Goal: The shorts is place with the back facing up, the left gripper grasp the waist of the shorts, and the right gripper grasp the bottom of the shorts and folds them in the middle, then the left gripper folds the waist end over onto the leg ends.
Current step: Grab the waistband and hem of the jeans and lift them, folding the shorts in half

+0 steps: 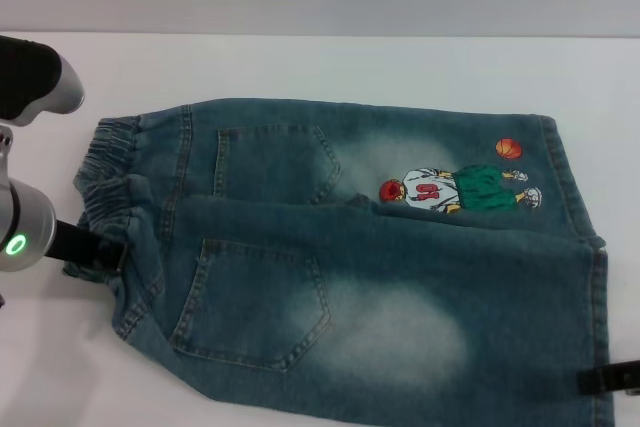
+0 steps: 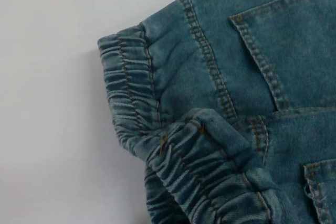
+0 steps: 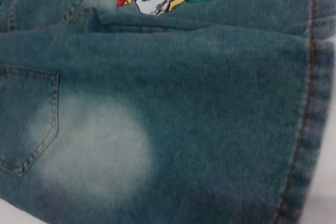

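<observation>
White worktop (image 1: 330, 62) fills the head view, with a pale wall band along the top of the frame. Spread across the middle and lower part lie the shorts (image 1: 400, 287), back up, two patch pockets showing, the nearer half partly lapping over the farther half along a fold line through the centre. The waist (image 1: 105, 182) sits at the left of the frame, puckered and bunched; the left wrist view shows its pleated band (image 2: 128, 98) curling up in a second ruffled hump. The leg ends (image 1: 575, 197) run down the right of the frame, beside the cartoon print (image 1: 460, 189) and orange ball (image 1: 508, 148). The left gripper (image 1: 100, 245) reaches in from the left edge and is clamped on the waist. The right gripper (image 1: 610, 379) shows only as a dark tip at the lower right, at the hem; whether its fingers are together or apart I cannot tell.
</observation>
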`<state>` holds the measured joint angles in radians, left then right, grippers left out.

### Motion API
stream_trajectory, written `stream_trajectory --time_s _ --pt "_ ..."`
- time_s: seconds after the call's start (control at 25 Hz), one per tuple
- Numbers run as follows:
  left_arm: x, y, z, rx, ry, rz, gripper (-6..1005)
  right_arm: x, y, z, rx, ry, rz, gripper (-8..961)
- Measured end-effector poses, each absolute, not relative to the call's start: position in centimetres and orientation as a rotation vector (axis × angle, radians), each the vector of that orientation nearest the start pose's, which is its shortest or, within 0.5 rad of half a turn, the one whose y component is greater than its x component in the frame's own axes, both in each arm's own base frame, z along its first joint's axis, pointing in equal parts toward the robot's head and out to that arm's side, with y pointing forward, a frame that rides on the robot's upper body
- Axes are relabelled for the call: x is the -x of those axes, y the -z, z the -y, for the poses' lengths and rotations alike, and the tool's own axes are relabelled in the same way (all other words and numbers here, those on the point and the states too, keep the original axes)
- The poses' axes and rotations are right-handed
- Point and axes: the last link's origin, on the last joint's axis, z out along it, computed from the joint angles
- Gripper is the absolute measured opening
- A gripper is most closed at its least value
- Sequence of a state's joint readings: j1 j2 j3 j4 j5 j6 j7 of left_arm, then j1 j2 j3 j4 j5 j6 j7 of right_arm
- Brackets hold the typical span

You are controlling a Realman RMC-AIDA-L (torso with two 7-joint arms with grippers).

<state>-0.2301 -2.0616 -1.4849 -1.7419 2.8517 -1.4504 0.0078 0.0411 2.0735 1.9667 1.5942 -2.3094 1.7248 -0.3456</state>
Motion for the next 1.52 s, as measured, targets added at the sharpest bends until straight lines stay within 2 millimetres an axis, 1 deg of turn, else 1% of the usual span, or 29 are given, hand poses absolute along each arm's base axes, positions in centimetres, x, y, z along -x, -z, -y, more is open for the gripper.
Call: stream_trajectory --time_s 0.76,1.16,1.52 --pt "21.8 -2.1 -30.1 2.040 -0.409 1.238 123 -27.8 -3.8 -22.7 2.206 0.126 -1.876 654" --pt "21.9 -2.2 -30.2 2.035 -0.410 1.244 121 -28.0 -4.1 -22.6 2.185 0.146 -1.889 651" --pt "21.8 -2.2 -30.2 2.037 -0.406 1.239 120 -28.1 -4.0 -22.5 2.185 0.149 -1.897 648"
